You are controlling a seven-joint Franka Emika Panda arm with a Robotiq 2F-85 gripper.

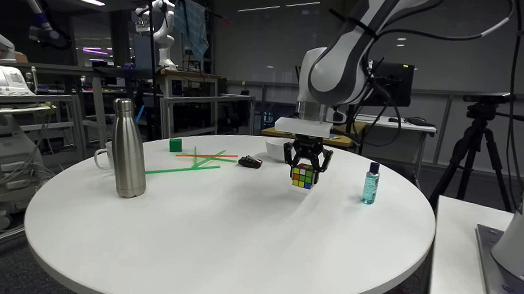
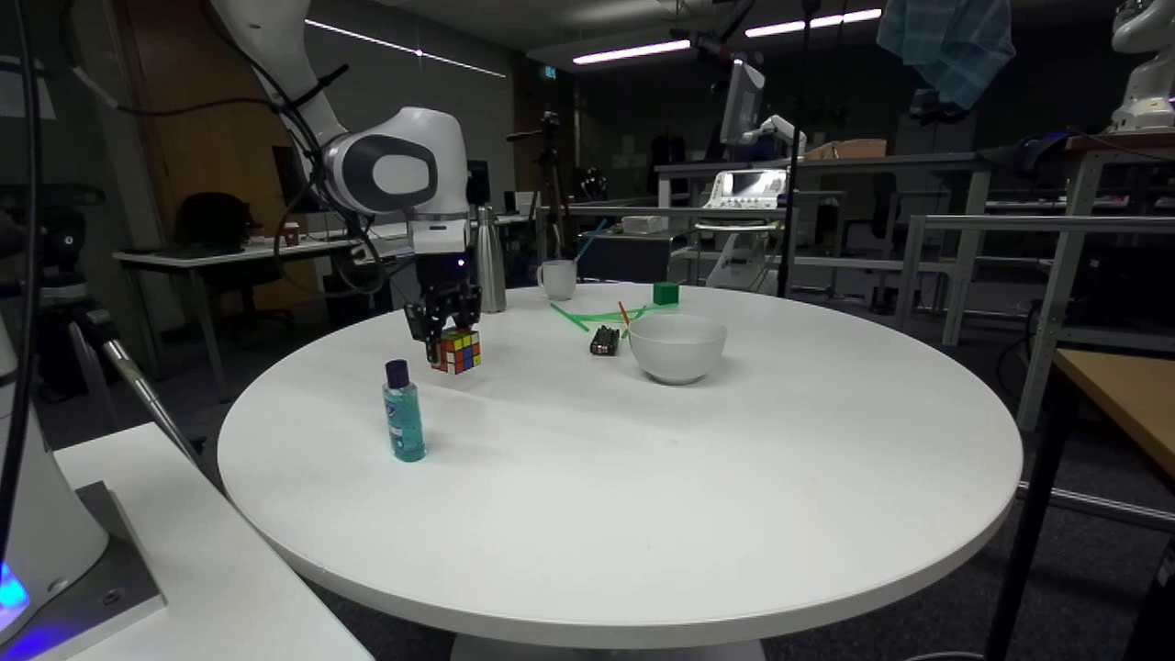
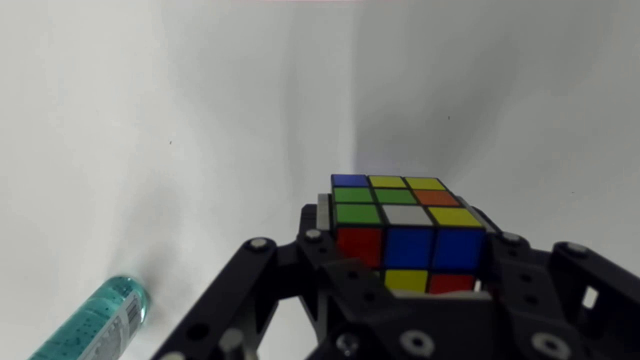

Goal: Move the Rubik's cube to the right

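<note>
Rubik's cube [image 3: 407, 235] is pinched by pincer [image 1: 305, 171] on opposite sides. Likely light, hard, slippery. Best held across middle.

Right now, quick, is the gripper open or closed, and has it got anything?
Gripper: closed, holding the Rubik's cube, with its fingers on opposite sides.

0 words can be read; the label [image 3: 115, 329] on the teal bottle [image 3: 85, 321] is too blurred
</note>
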